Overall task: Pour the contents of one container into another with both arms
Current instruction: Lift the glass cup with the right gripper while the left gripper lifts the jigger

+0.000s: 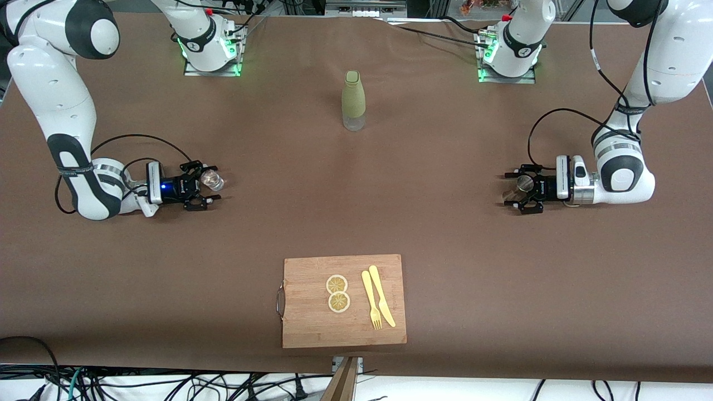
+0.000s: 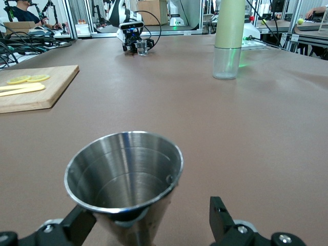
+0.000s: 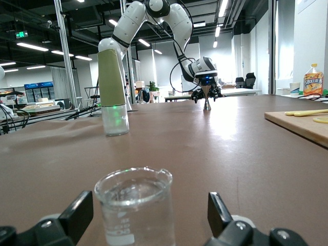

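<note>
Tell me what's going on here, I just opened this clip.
Two arms are getting set to pour. The left gripper is low at its end of the table, open fingers either side of a steel cup, not yet clamped. The right gripper is likewise open around a small glass beaker at the other end. Neither container is lifted. A green bottle stands between the bases; a cutting board with lemon slices lies nearer the camera.
</note>
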Available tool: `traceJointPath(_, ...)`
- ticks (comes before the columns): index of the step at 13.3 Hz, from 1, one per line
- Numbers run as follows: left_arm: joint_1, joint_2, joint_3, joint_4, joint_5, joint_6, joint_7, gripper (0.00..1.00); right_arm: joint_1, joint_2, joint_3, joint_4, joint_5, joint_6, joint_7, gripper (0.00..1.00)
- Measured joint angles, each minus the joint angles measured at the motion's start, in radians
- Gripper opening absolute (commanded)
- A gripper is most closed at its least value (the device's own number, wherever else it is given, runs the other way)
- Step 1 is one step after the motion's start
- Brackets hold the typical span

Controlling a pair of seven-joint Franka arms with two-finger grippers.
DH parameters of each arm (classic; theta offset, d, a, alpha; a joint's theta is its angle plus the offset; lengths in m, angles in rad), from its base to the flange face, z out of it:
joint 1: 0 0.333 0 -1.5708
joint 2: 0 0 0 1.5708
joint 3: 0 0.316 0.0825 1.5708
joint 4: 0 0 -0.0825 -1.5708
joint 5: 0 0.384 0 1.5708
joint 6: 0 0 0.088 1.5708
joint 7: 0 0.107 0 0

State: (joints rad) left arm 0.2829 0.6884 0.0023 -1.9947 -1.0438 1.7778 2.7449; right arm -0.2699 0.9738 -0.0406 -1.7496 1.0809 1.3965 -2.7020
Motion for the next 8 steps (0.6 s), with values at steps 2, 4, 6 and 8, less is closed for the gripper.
traceJointPath(2, 0.001, 0.001, 0.002, 0.0, 0.0, -0.003, 0.0, 0.96, 0.0, -0.005, 0.0, -0.015, -0.001, -0.003, 0.0, 0.99)
traceJointPath(4, 0.003, 0.004, 0.008, 0.0, 0.0, -0.004, 0.0, 0.96, 0.0, -0.01, -0.001, -0.027, -0.001, -0.004, 0.0, 0.99)
traceJointPath(6, 0.006, 0.008, 0.011, 0.0, 0.0, -0.005, 0.001, 0.91, 0.001, -0.013, -0.001, -0.035, -0.001, -0.004, 0.0, 0.99)
traceJointPath(8, 0.007, 0.01, 0.011, 0.0, 0.0, -0.006, 0.002, 0.79, 0.002, -0.014, -0.001, -0.037, -0.002, 0.001, 0.0, 0.98)
